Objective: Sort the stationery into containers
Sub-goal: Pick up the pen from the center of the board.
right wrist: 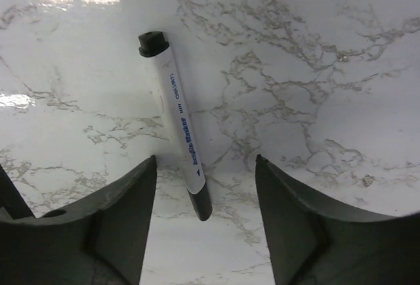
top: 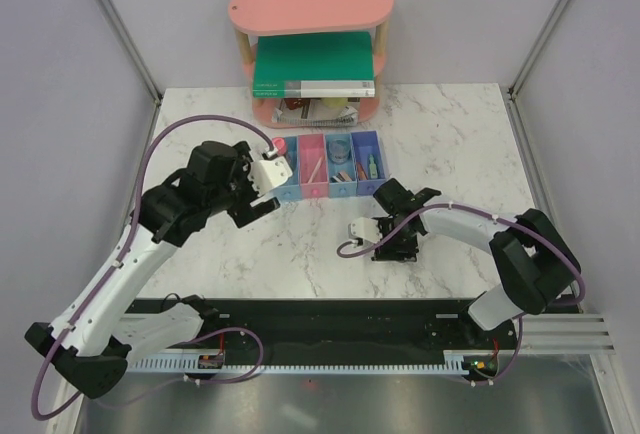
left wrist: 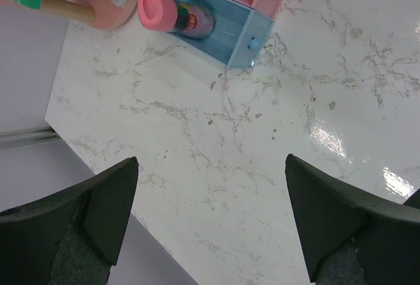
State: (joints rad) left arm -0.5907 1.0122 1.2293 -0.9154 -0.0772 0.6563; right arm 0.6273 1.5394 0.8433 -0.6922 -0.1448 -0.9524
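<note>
White marker [right wrist: 176, 124] is seen at frame centre on marble table [right wrist: 328, 68], bracketed by the widely spread right gripper [right wrist: 203, 167]. The left gripper [left wrist: 211, 160] is likewise spread wide and empty. The grasp is judged pending: closure is needed, then carriage to the bins [top: 313, 194].

A white cylindrical plastic marker [right wrist: 178, 124] with a black cap, a black tip and blue lettering is seen between the fingers of the matt black right tool [right wrist: 205, 160]. Beneath it, the white marble-patterned desk [right wrist: 315, 68] is veined in grey. The left tool [left wrist: 210, 163] is likewise black. Ahead of it, the row of four narrow plastic bins [top: 313, 191] is coloured blue, pink, blue and purple-blue. A pink-capped piece [left wrist: 152, 11] with a red and green label is seen in the nearest blue bin. Beyond that, a salmon-pink oval two-tier shelf [top: 310, 4] and a large green book [top: 310, 59] edged in white are shown.
</note>
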